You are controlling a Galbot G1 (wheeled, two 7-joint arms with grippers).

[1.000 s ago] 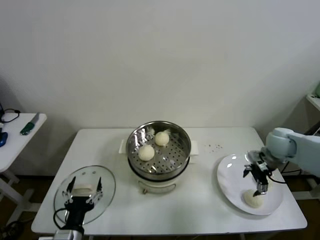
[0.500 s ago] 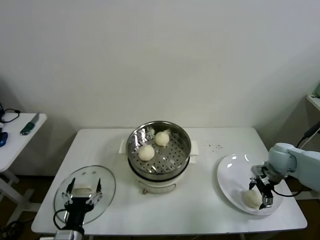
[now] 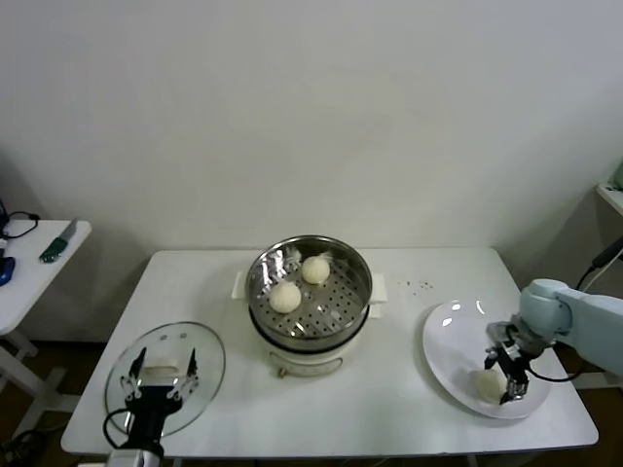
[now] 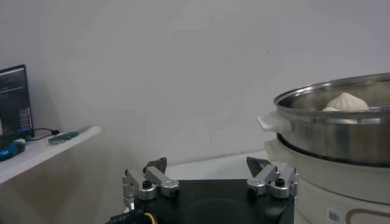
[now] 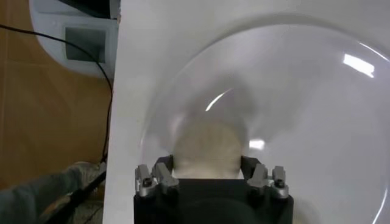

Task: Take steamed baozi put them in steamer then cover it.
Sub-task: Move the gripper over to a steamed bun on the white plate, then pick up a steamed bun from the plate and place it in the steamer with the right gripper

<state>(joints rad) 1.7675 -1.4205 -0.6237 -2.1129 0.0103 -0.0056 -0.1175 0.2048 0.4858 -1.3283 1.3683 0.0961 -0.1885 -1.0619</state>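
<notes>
White bun point(image 3: 488, 383) on plate point(image 3: 446, 341), R gripper point(image 3: 509, 377) closing around it. 2 buns point(image 3: 285, 296) in steel steamer point(image 3: 360, 282). L gripper point(image 3: 159, 375) released, over glass lid point(image 3: 209, 355).

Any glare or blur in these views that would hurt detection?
Head view: bright highlights on the white plate and shiny steamer rim. Right wrist view: glare streak on the plate, bun soft and out of focus between the right gripper fingers. Left wrist view: left gripper sharp, wall evenly lit.
</notes>
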